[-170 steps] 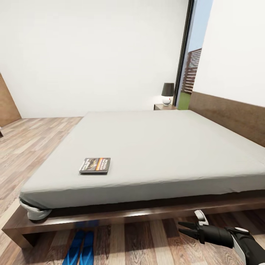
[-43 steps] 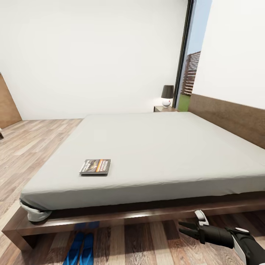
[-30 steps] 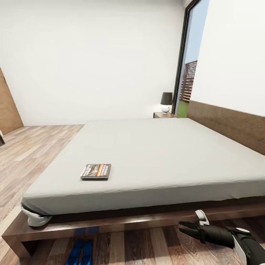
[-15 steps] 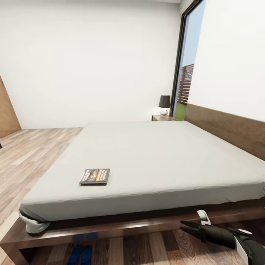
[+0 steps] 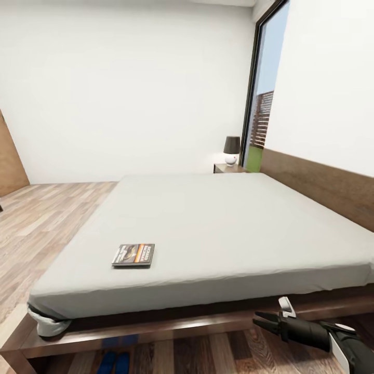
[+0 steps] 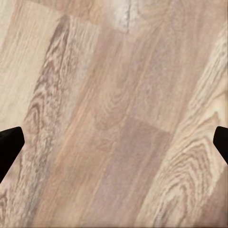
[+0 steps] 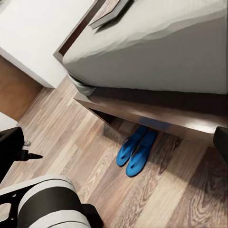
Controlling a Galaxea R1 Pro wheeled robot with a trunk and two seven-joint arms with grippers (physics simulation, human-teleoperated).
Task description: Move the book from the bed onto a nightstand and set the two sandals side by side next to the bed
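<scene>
The book (image 5: 133, 255) lies flat on the light-grey mattress of the bed (image 5: 218, 223), near its front left corner; it also shows in the right wrist view as the book (image 7: 111, 12). The two blue sandals (image 5: 114, 361) lie side by side on the floor, partly under the bed frame, and the right wrist camera sees these sandals (image 7: 137, 149) too. My right gripper (image 5: 262, 322) hangs open and empty low beside the bed frame, right of the sandals. My left gripper (image 6: 114, 145) is open over bare wood floor. A nightstand (image 5: 228, 168) stands beyond the bed's far side.
A dark-shaded lamp (image 5: 231, 150) sits on the nightstand beside the tall window (image 5: 262, 104). The brown headboard (image 5: 322, 187) runs along the right wall. Wood-plank floor (image 5: 41, 218) stretches left of the bed. Part of my own body (image 7: 42, 204) is visible near the sandals.
The head camera has tilted up, so the bed and book sit lower in the picture and the sandals have slid to its bottom edge. Book and sandals have not moved.
</scene>
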